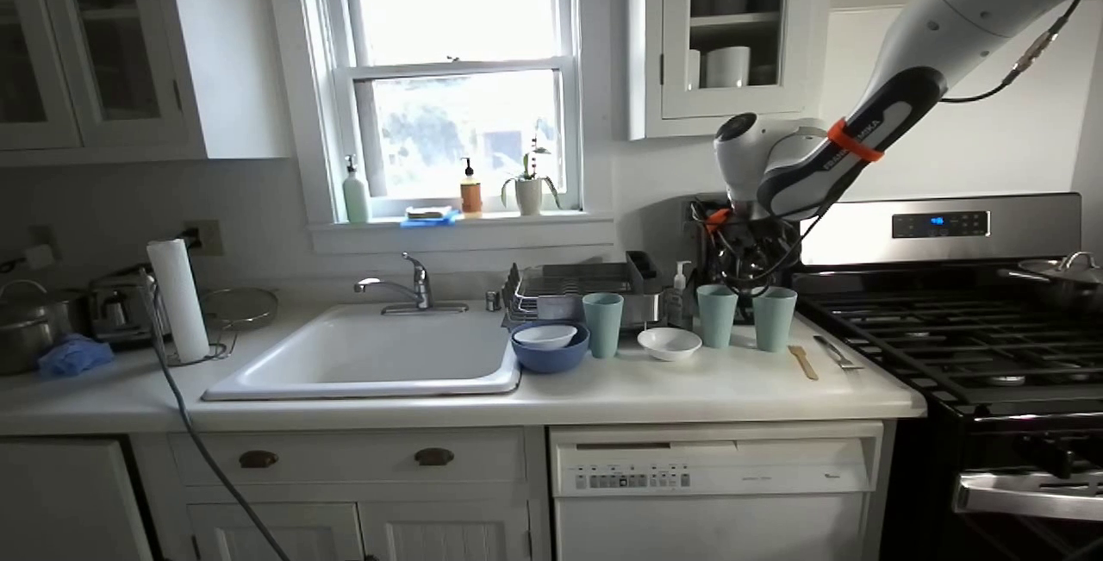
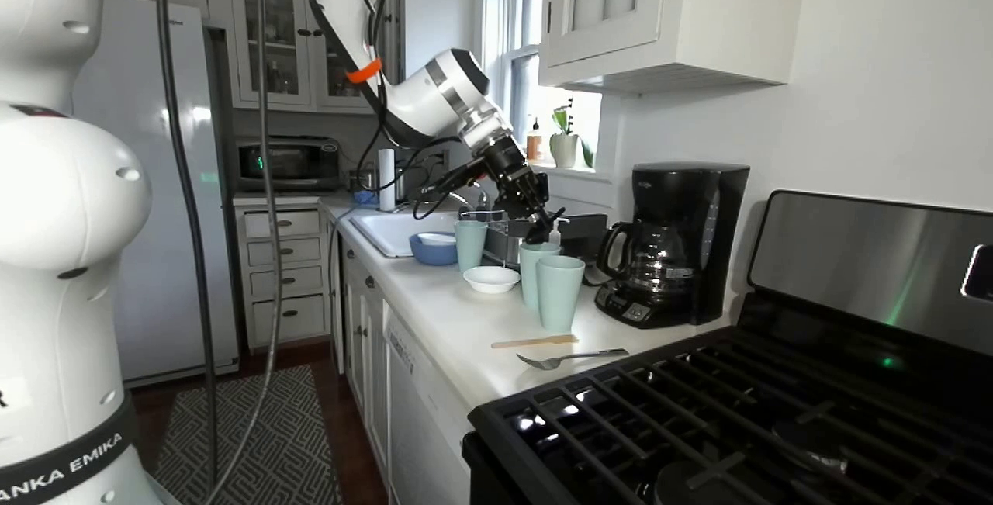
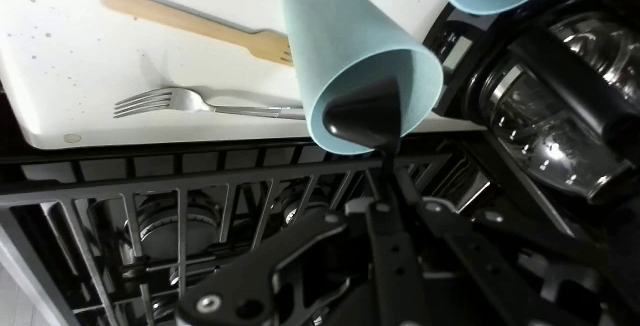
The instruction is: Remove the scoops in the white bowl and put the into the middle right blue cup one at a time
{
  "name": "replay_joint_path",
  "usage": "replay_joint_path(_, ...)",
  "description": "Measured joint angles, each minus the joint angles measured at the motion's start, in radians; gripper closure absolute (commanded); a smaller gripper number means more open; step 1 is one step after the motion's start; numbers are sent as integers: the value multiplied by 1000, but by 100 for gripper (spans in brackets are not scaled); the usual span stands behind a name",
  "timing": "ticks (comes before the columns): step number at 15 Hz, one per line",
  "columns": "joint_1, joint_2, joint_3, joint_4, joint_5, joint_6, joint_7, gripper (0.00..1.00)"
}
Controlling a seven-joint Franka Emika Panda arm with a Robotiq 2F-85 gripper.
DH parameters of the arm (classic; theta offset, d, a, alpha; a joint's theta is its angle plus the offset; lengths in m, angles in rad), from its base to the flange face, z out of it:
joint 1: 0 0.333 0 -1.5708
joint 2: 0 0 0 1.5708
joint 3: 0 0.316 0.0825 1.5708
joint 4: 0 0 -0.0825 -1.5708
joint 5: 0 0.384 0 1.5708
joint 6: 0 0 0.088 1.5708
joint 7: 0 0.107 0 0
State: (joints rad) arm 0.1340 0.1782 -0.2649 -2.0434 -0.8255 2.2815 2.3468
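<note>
Your hand (image 3: 389, 178) pinches one black scoop (image 3: 365, 115), its long axis running outward, scooping end foremost; two pale blue cups (image 3: 340, 30) stand near, a third cup (image 1: 603, 326) beyond the white bowl (image 1: 669, 344).

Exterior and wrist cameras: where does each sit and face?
In an exterior view: before the white counter, facing the bright window; white arm upper right.
In an exterior view: by the black stove, facing along the counter; arm left and centre.
Wrist view: arm-mounted, facing down past black gripper and black scoop onto the counter.
Both exterior views: the round blue bowl.
</note>
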Motion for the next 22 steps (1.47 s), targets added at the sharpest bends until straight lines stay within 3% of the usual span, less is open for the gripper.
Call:
replay_joint_path(7, -40, 59, 66, 44, -80, -107, 194, 99)
replay_joint_path(15, -62, 155, 76, 122, -106, -148, 280, 99)
replay_joint_path(16, -64, 168, 77, 133, -106, -153, 282, 70)
replay_joint_path(18, -67, 192, 77, 153, -106, -163, 283, 64)
replay_joint_path(22, -67, 208, 79, 180, -106, -168, 284, 36)
